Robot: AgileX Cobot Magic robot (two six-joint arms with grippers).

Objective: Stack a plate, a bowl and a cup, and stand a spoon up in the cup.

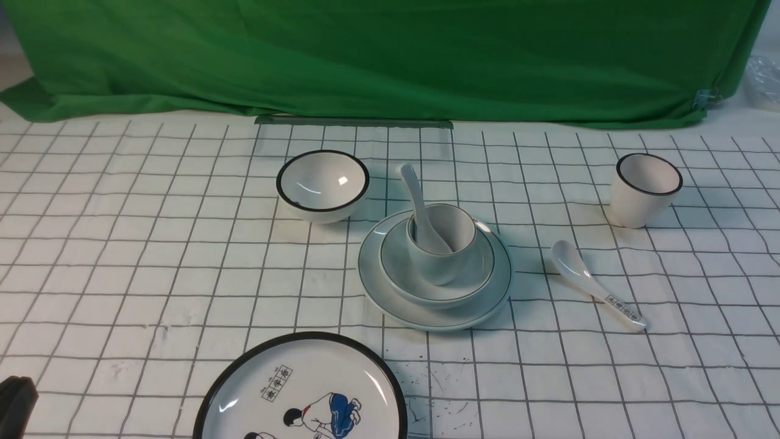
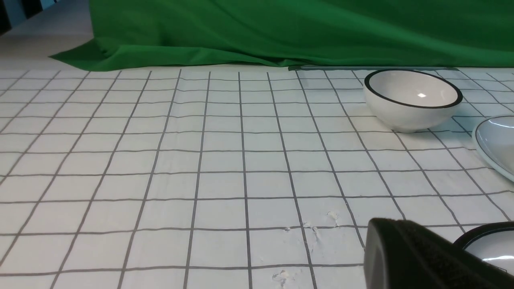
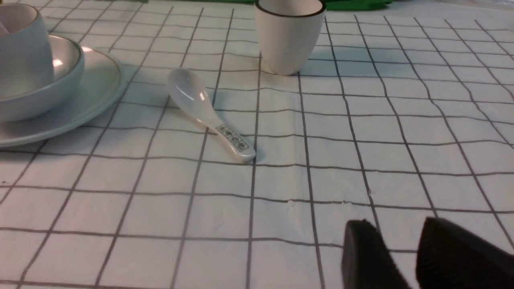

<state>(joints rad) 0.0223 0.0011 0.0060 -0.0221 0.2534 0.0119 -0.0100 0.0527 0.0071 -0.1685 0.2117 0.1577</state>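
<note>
Tools: left (image 2: 395,253) together, right (image 3: 391,241) slightly apart, both empty. We see the plain spoon (image 1: 417,207) in the cup (image 1: 440,268), handle leaning toward the worktop's (image 1: 183,274) far edge; stacking looks finished, so no reach seems needed.

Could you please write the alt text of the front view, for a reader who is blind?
A pale blue-green round plate holds a matching bowl and handleless cup, with a plain white ceramic spoon standing in it. Black-rimmed white tableware and a printed white spoon lie around the stack.
</note>
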